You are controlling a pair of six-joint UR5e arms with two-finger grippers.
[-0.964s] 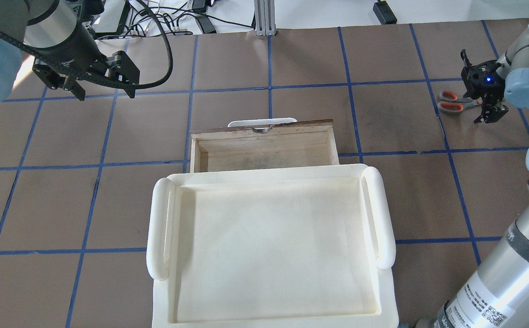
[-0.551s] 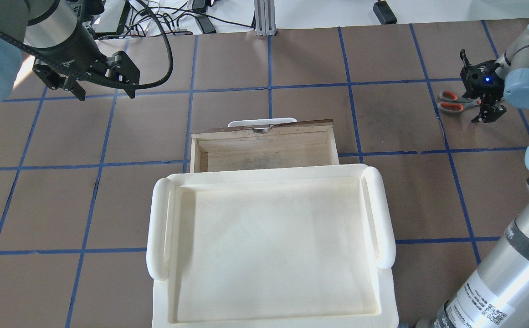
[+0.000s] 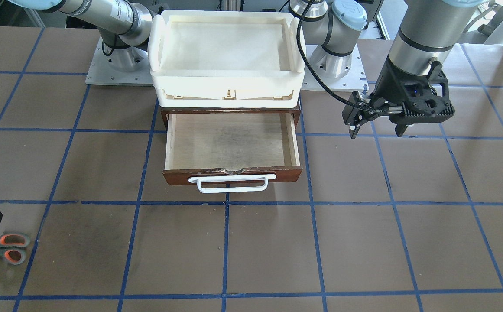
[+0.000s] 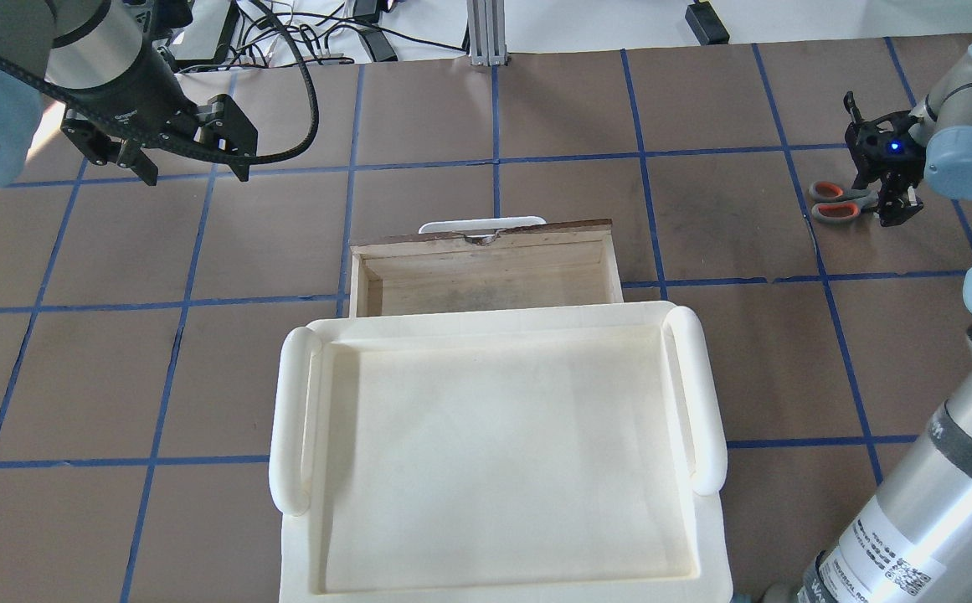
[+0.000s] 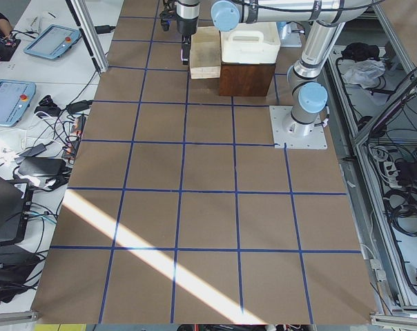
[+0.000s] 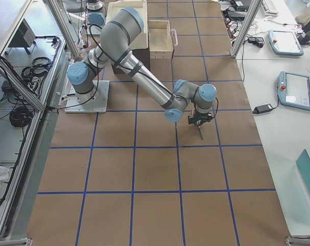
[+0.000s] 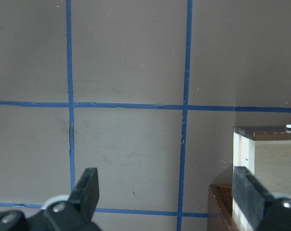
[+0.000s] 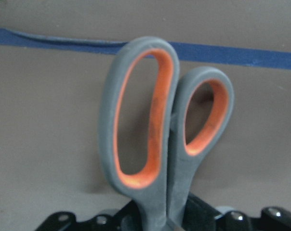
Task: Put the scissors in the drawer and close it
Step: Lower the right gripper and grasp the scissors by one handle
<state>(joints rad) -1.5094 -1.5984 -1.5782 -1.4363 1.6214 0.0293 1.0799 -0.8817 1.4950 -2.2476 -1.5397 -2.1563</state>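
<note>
Scissors | crosswise, handles toward drawer | right tool closing on blades | left tool wide

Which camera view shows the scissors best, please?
The right wrist view: the scissors, handles grey and orange-lined, fill the frame. Overhead and front-facing show them small, blades hidden by the right gripper; exterior right shows barely a speck; the rest, nothing.

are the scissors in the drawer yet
No, the scissors sit between the jaws of the right gripper, well away from the open drawer.
</note>
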